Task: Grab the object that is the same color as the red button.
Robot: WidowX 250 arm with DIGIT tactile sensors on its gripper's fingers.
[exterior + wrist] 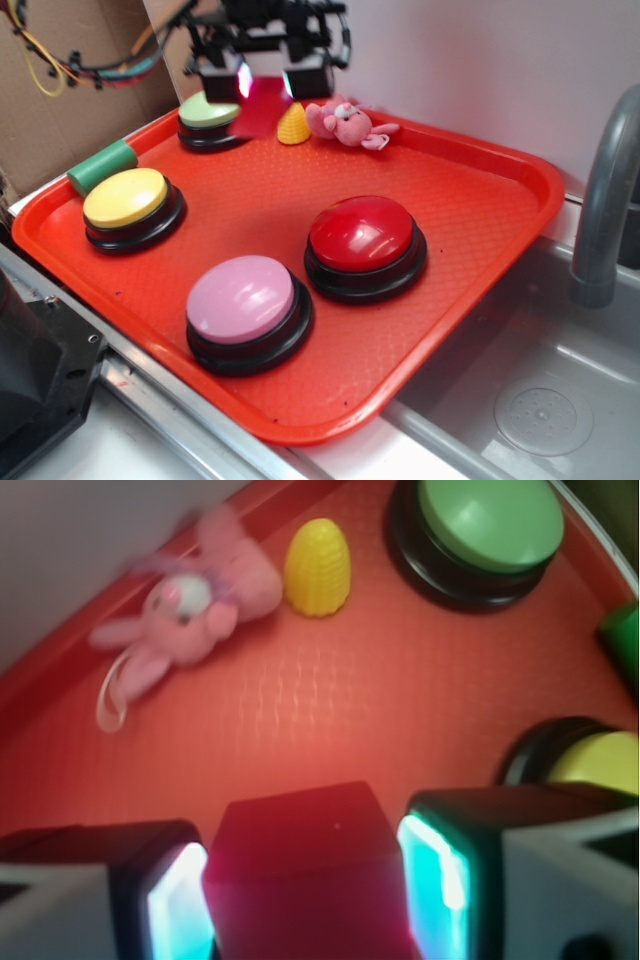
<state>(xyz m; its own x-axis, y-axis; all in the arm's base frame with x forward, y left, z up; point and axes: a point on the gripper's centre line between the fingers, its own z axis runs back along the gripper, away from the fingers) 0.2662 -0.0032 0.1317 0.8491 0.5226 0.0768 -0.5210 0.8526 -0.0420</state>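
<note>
Tool [305, 900]: at the bottom of the wrist view, its two black fingers with glowing pale pads pressed against both sides of the red wedge block [305, 875], so it is clenched on the block; in the exterior view it sits at the top centre of the frame.
Red wedge block: held between the pads, above the far edge of the red tray [480, 200]; whether it touches the tray, I cannot tell.
Red button [362, 236]: right of centre in the exterior view, on a black base, well apart from the tool.
Pink button [242, 298]: lower centre, just beside the red button.
Yellow button [126, 198]: left side of the tray.
Green button [208, 112]: upper left, near the tool.
Yellow cone [293, 124]: upper centre, just beside the pink plush toy [345, 122].
Green cylinder [101, 165]: on the tray's left rim.
Grey faucet [605, 190]: right edge, over a sink.
</note>
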